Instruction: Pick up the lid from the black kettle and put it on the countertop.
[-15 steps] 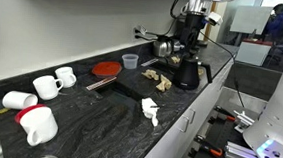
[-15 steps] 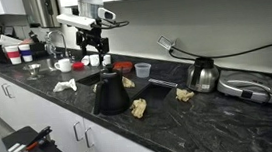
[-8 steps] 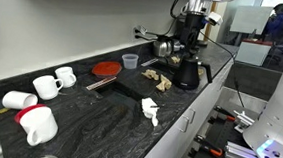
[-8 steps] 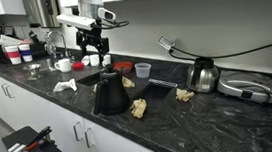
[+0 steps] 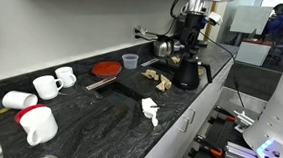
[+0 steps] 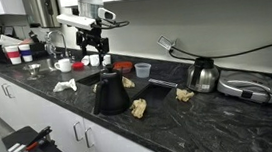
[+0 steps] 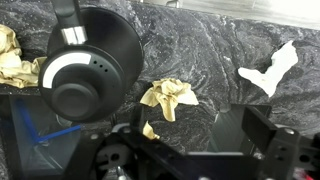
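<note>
Here the countertop (image 5: 88, 125), dark and speckled, fills the lower right in an exterior view. The black kettle (image 6: 110, 93) stands on it left of centre, close to the front edge. The gripper (image 6: 93, 50) hangs in the upper left, higher than the kettle and apart from it. In the wrist view its jaws stand wide, one at each lower corner. The lid (image 7: 75, 98) sits on the kettle's narrow top, at the left of the wrist view. Crumpled paper (image 7: 168, 98) lies just beside it on the stone.
</note>
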### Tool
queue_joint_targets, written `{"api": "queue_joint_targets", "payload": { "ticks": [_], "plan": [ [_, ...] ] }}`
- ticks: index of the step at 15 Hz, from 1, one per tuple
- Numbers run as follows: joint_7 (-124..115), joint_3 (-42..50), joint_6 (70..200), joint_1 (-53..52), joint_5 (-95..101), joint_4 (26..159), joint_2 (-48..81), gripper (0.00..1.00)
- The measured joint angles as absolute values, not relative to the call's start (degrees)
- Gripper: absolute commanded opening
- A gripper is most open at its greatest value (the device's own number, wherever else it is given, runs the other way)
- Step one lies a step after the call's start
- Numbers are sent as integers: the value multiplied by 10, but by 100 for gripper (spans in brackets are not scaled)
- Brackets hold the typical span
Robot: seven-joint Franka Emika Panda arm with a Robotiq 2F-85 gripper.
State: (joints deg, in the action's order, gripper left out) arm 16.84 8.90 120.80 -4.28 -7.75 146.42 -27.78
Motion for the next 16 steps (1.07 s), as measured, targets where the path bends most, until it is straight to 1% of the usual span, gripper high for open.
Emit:
{"api": "queue_joint_targets", "payload": {
  "ticks": [9,16],
  "plan": [
    [169,85,1208,-41,-61,1447,-286,100],
    [166,83,1208,-13,47,1445,-304,100]
  ]
}}
